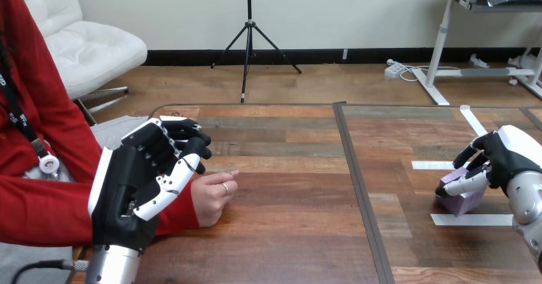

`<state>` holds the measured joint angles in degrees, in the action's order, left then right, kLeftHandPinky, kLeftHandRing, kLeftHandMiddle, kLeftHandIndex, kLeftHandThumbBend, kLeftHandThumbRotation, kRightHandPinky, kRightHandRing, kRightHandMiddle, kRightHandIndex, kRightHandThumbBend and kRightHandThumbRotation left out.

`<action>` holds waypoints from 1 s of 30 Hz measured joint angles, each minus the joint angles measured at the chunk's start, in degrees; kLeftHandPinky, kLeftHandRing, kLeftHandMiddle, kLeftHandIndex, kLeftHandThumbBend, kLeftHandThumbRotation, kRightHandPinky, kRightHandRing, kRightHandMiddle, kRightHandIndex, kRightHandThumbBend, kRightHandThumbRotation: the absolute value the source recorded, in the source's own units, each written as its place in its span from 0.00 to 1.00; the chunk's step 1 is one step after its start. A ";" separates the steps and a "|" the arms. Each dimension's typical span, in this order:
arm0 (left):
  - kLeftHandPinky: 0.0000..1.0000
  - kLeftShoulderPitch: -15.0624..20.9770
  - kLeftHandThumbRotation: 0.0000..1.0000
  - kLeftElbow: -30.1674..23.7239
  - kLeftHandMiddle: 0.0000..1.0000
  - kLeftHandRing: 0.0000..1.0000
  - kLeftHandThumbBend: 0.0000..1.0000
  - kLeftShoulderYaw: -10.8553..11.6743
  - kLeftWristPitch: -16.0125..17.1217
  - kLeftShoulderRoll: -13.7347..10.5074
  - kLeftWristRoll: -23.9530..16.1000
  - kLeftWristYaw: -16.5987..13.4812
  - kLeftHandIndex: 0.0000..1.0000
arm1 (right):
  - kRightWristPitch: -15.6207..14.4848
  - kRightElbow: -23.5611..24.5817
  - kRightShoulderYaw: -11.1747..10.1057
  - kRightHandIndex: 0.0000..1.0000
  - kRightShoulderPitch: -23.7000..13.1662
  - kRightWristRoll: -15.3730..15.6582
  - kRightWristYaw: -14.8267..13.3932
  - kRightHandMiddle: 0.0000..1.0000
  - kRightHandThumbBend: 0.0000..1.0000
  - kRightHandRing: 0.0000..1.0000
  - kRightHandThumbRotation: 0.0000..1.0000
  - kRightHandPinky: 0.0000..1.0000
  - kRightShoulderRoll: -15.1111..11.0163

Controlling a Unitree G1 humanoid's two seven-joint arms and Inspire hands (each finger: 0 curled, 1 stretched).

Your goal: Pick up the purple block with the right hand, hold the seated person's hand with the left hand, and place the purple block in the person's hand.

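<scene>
The purple block [461, 200] stands at the table's right, between two white tape strips. My right hand [505, 159] comes down on it from the right. Its thumb lies across the block's near top edge and its fingers curl down behind the block, pinching it. The person's hand [213, 197] rests on the table at the left in a loose fist, with a red sleeve behind it. My left hand [144, 175] hovers over the person's wrist with its palm side toward me. Its fingers are relaxed and reach past the wrist without closing on it.
White tape strips [470, 219] mark the right half of the wooden table [287, 233]. A dark seam [359, 194] runs front to back down the table's middle. The person's red-sleeved forearm [45, 207] lies along the left edge.
</scene>
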<state>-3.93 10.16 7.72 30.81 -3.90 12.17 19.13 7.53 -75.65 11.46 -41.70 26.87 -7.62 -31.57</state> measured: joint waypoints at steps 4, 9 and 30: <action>0.39 0.09 0.22 -0.01 0.55 0.52 0.49 0.24 2.56 -0.85 -4.16 -1.71 0.53 | 0.61 0.00 0.00 0.48 0.00 -0.03 -0.03 0.52 0.81 0.48 0.00 0.48 0.00; 0.45 0.21 0.25 -0.71 0.58 0.56 0.54 0.46 3.65 -2.99 -10.00 -3.92 0.55 | 1.36 0.00 -0.02 0.49 0.01 -0.10 -0.03 0.52 0.80 0.48 0.00 0.48 0.00; 0.65 -2.09 0.35 -10.51 0.74 0.71 0.95 4.28 -2.02 -15.83 -44.99 -14.16 0.73 | 2.33 0.00 -0.23 0.50 0.06 -0.23 -0.02 0.53 0.78 0.50 0.00 0.49 0.00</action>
<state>-6.03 -0.36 12.00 28.78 -19.73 -32.82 4.97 9.86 -75.64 11.24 -41.64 26.65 -7.64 -31.57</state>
